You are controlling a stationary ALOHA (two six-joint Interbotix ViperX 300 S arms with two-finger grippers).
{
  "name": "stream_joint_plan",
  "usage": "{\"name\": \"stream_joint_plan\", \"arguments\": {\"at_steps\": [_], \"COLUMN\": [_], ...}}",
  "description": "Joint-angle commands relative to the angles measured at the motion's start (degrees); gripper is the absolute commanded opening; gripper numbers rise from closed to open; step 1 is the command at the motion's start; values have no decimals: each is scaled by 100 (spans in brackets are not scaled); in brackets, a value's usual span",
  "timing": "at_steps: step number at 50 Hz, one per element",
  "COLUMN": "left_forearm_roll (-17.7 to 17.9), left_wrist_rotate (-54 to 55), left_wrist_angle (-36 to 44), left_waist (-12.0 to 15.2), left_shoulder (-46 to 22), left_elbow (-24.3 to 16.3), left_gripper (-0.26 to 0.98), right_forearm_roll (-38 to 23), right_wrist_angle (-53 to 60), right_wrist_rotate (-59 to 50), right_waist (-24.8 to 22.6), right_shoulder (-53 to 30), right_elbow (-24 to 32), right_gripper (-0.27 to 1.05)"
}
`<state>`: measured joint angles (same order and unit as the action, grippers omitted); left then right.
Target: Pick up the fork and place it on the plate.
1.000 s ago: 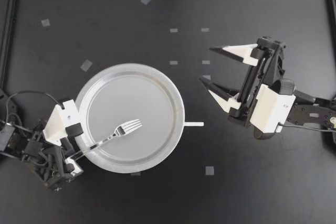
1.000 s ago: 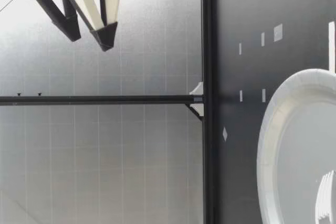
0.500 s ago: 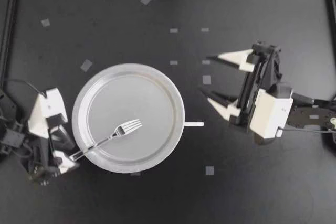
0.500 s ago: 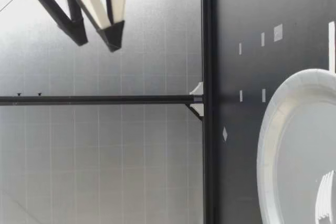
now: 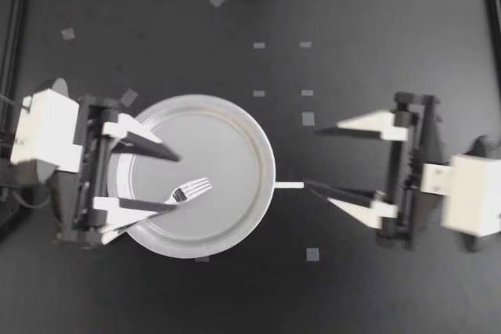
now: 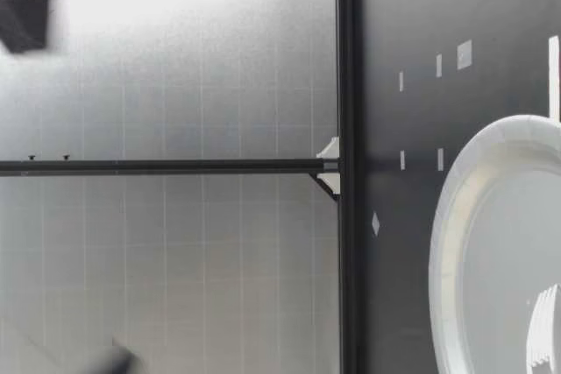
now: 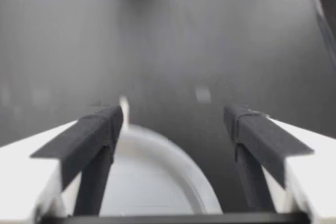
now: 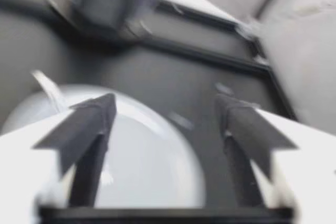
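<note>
On the black surface [image 5: 368, 21], toward my left arm's side, sits the round white plate [image 5: 227, 134]. Over the plate's rim on that side hangs my left gripper [image 5: 177, 183], fingers spread wide with nothing clamped between them. The left wrist view shows the plate's curve below the gap. My right gripper [image 5: 312, 158] stands apart from the plate on the other side, equally wide open and empty, its fingers pointing at the plate. The fork [image 5: 191, 190] lies on the plate with its long axis diagonal. Its tines point toward the plate's middle, and its handle runs out across the rim toward my left arm, passing beneath one left finger as seen from above. A short white strip [image 5: 288, 185] lies just beside the plate's rim. Small grey tape squares [image 5: 308, 119] dot the surface.
</note>
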<state>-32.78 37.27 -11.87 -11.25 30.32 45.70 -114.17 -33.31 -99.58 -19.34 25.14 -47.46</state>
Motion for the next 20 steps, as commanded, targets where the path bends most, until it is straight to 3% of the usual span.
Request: {"name": "stream_joint_plan", "arguments": {"at_steps": [1,11,20], "left_forearm_roll": [-299,-308,-299], "left_wrist_rotate": [-167,-167,-167], "left_wrist_angle": [536,1406,1995], "left_waist": [132,483,659], "left_shoulder": [-457,-1283,-1819], "left_elbow": [-369,-343,-396], "left_gripper": [69,57,26], "right_forearm_roll": [-35,-35,-44], "right_wrist_angle": [114,149,158], "right_wrist_rotate": [-721,-1301,-1354], "right_waist": [-132,-132,-132], "right_shoulder": [281,202,123], "right_elbow": [-97,-448,-554], "right_gripper": [48,19,5]}}
